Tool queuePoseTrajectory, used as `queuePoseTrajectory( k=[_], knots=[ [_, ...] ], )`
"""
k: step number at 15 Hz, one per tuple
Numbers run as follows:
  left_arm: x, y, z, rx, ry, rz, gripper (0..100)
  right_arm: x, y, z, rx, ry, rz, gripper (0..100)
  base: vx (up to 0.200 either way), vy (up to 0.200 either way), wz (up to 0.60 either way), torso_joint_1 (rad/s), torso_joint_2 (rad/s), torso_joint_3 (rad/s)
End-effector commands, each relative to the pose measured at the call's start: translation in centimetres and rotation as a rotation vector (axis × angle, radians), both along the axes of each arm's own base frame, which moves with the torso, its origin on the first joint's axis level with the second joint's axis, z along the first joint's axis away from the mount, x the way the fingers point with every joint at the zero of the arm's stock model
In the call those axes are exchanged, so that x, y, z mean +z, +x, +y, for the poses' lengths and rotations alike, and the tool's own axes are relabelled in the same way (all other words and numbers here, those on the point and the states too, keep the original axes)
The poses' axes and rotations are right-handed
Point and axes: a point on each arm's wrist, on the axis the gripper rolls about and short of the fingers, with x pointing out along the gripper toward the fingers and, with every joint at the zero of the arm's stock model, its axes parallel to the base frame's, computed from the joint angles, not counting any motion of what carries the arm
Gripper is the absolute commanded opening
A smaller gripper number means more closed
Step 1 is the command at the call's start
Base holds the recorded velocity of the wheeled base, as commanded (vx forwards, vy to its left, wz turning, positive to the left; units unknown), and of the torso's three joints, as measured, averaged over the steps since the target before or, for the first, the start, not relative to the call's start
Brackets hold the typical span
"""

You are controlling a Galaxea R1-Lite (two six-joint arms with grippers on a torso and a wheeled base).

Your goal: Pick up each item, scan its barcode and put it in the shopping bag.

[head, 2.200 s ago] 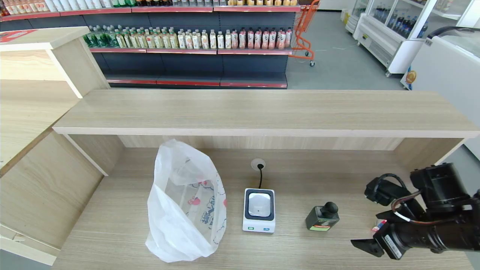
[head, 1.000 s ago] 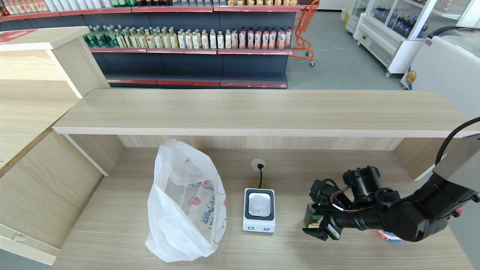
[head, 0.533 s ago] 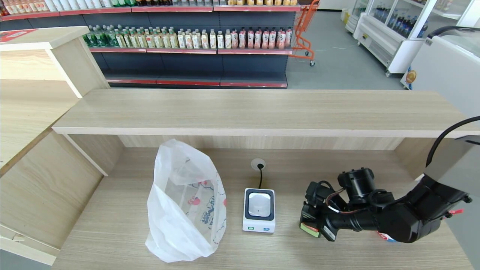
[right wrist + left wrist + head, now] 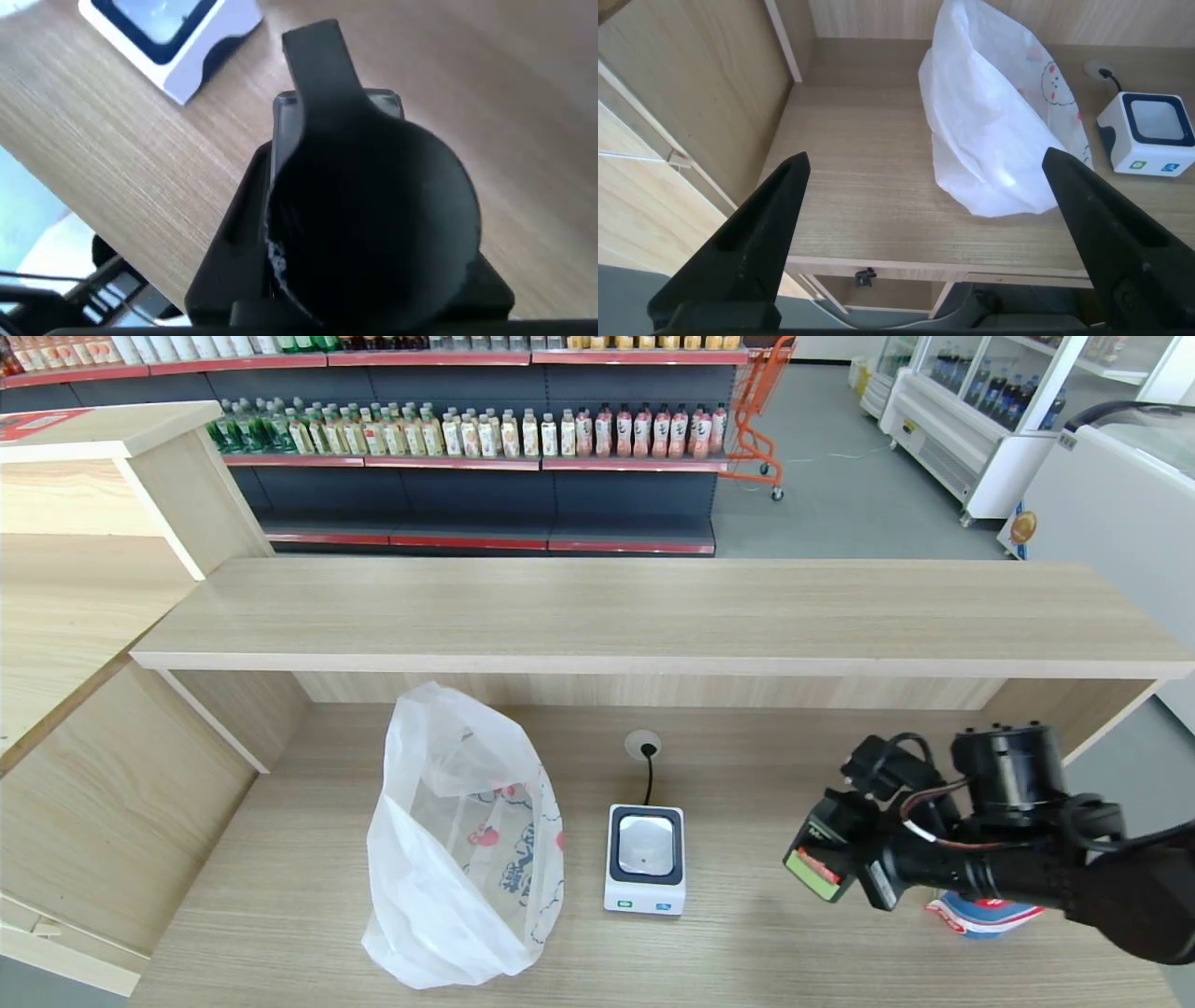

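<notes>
My right gripper [image 4: 837, 866] is clamped on the dark bottle [image 4: 810, 875], seemingly held above the counter [image 4: 728, 957], right of the scanner [image 4: 645, 859]; my left gripper [image 4: 924, 161] gapes wide.

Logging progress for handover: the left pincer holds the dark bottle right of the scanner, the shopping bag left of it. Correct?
No, the right pincer holds the dark bottle, as the head view shows. The rest stands: it is right of the scanner, with the shopping bag left of it.

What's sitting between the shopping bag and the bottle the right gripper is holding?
The barcode scanner stands on the counter between them, as the head view shows.
</notes>
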Motion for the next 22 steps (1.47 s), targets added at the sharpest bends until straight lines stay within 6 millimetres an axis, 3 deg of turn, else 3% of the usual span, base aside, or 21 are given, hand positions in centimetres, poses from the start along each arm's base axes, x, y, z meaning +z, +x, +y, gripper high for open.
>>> queuePoseTrajectory(
  k=[1, 2, 3, 5, 6, 7, 11, 16, 20, 22],
  knots=[
    [0.0, 0.0, 0.0, 0.001, 0.0, 0.0, 100, 5.2, -5.7, -2.4, -0.021, 0.002, -0.249, 0, 0.0, 0.0, 0.0, 0.0, 0.0, 0.0],
    [0.0, 0.0, 0.0, 0.0, 0.0, 0.0, 100, 5.0, -6.5, -2.5, 0.03, -0.078, -0.312, 0, 0.0, 0.0, 0.0, 0.0, 0.0, 0.0],
    [0.0, 0.0, 0.0, 0.001, 0.0, 0.0, 100, 5.0, -7.6, -2.6, 0.249, -0.325, -0.527, 0, 0.0, 0.0, 0.0, 0.0, 0.0, 0.0],
    [0.0, 0.0, 0.0, 0.0, 0.0, 0.0, 100, 4.8, -7.9, -2.2, 0.562, -0.431, -0.711, 0, 0.0, 0.0, 0.0, 0.0, 0.0, 0.0],
    [0.0, 0.0, 0.0, 0.0, 0.0, 0.0, 100, 4.1, -8.0, -2.0, 0.813, -0.619, -0.906, 0, 0.0, 0.0, 0.0, 0.0, 0.0, 0.0],
    [0.0, 0.0, 0.0, 0.001, 0.0, 0.0, 100, 4.2, -8.0, -1.8, 0.92, -0.771, -1.074, 0, 0.0, 0.0, 0.0, 0.0, 0.0, 0.0],
    [0.0, 0.0, 0.0, 0.0, 0.0, 0.0, 100, 2.7, -9.1, 2.6, 1.312, -0.871, -1.42, 0, 0.0, 0.0, 0.0, 0.0, 0.0, 0.0],
    [0.0, 0.0, 0.0, 0.0, 0.0, 0.0, 100, 1.7, -9.1, 3.7, 1.482, -0.863, -1.751, 0, 0.0, 0.0, 0.0, 0.0, 0.0, 0.0],
    [0.0, 0.0, 0.0, 0.0, 0.0, 0.0, 100, 2.7, -8.1, 5.1, 1.487, -0.747, -1.922, 0, 0.0, 0.0, 0.0, 0.0, 0.0, 0.0],
    [0.0, 0.0, 0.0, 0.001, 0.0, 0.0, 100, 2.7, -8.1, 5.1, 1.487, -0.743, -1.927, 0, 0.0, 0.0, 0.0, 0.0, 0.0, 0.0]
  ],
)
